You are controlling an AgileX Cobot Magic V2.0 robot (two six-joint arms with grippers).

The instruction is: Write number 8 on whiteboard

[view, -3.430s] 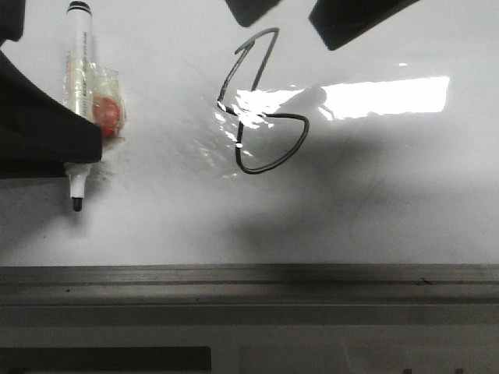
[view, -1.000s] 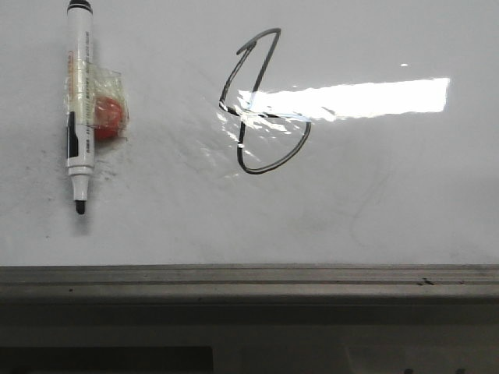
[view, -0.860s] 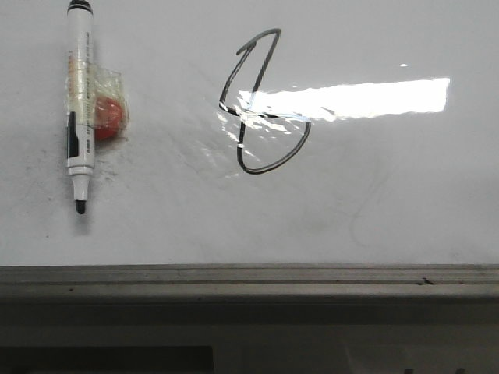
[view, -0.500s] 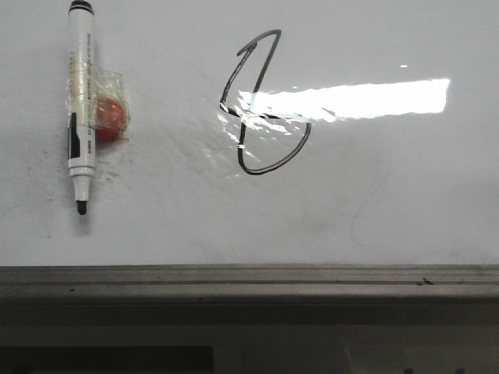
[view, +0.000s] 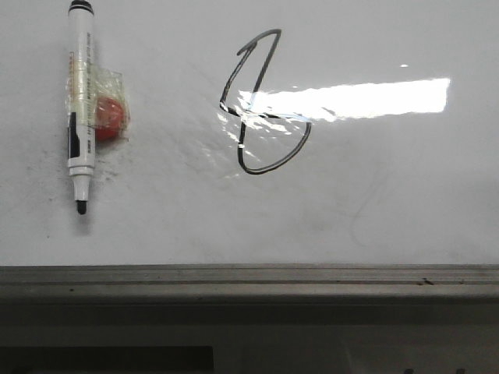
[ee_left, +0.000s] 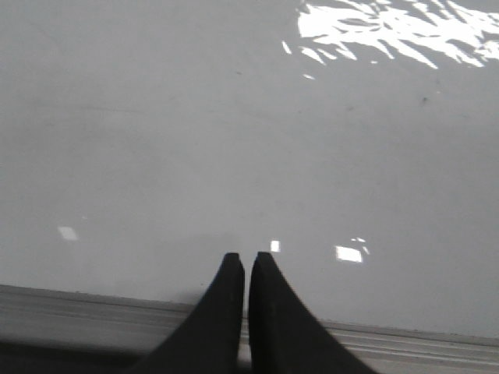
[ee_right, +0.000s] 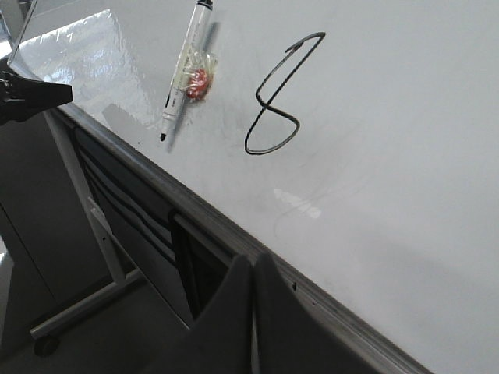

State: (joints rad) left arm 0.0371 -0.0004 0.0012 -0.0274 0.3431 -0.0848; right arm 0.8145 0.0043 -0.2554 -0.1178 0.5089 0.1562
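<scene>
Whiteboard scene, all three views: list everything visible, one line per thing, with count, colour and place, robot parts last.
whiteboard: one, glossy white, fills the front view; bright light reflection across it
grey rail: one, grey metal, along the board's near edge
number 8: one, thin black line, drawn near the board's middle
marker: one, white barrel with black tip, uncapped, lying on the board left of the figure
red piece: one, red-orange, taped with clear wrap to the marker's side
left gripper: one, black, shut, holding nothing, over the near edge
right gripper: one, black, shut, holding nothing, over the rail
</scene>
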